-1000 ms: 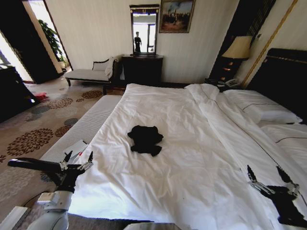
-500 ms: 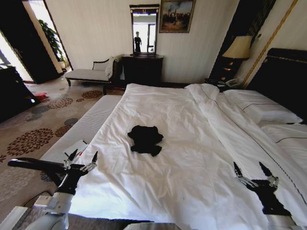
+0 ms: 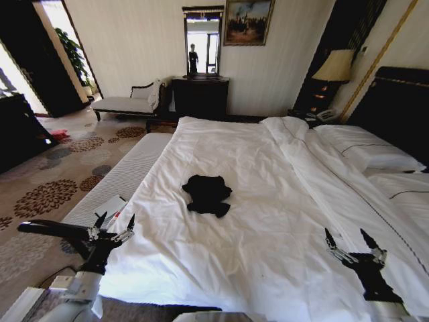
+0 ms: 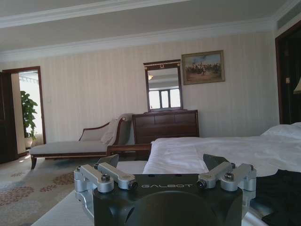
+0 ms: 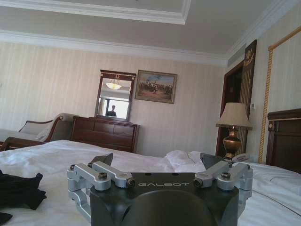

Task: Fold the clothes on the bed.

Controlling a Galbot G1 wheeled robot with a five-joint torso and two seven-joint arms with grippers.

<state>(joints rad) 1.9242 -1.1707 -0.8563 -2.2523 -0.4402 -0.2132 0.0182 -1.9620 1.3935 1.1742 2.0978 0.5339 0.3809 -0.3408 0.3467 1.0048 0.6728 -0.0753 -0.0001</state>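
— At the bed's near left corner, what does the left gripper show?
— Its fingers are spread apart, holding nothing. It hovers over the edge of the white bed, beside the carpet.

— And the right gripper?
— Likewise spread and empty, it hangs above the duvet near the bed's near right side, well apart from the left gripper.

— Where is the shirt?
— It lies crumpled in a black heap on the duvet, about mid-bed, between the two grippers and farther off than both, touching neither. In the right wrist view part of it lies on the duvet off to one side.

— What lies beyond?
— Pillows rest against the dark headboard; a lamp, a dresser under a mirror, and a bench line the far wall.
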